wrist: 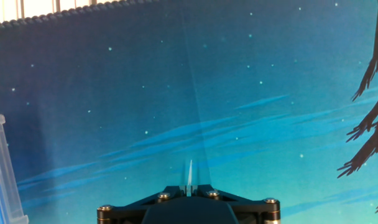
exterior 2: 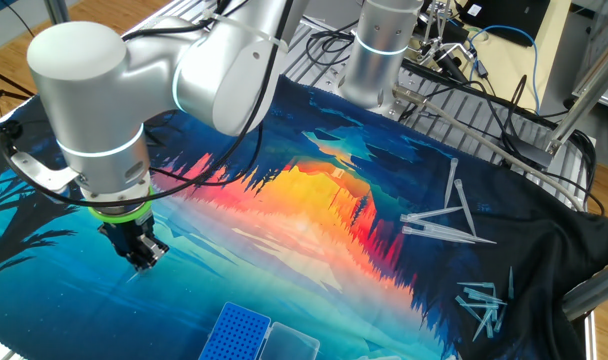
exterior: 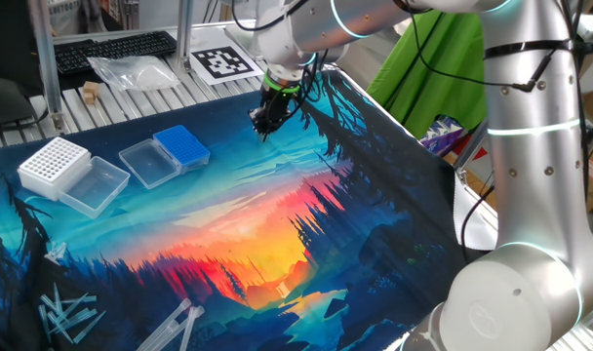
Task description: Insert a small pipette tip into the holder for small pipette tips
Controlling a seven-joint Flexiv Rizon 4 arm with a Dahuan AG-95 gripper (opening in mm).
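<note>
- Standing over the far end of the printed sunset mat (exterior: 277, 224), the silver arm (exterior 2: 94, 110) points its gripper (exterior: 266, 123) straight down, low above the blue part of the print.
- At about nine o'clock from the gripper in one fixed view sits the holder for small pipette tips (exterior: 182, 146), a blue rack with its clear lid (exterior: 146, 162) folded open beside it; a larger white rack (exterior: 53, 164) with its own open lid lies further out at the same bearing.
- Seen from the other fixed view, the blue holder is at roughly four o'clock from the gripper, near but not under it.
- Loose spare tips (exterior 2: 444, 222) lie close together in piles, at three o'clock across the mat.
- In the hand view the jaws are drawn together on a small pipette tip (wrist: 189, 177), a thin clear sliver standing upright between them; the holder's edge shows at nine o'clock.
- My reading: the tip is gripped and the carry to the holder comes next.
- Doing it well likely means lifting clear first, keeping the tip vertical, centring over one empty hole of the fine grid, then lowering slowly so the slender tip slides in rather than bending or skidding across the top.
</note>
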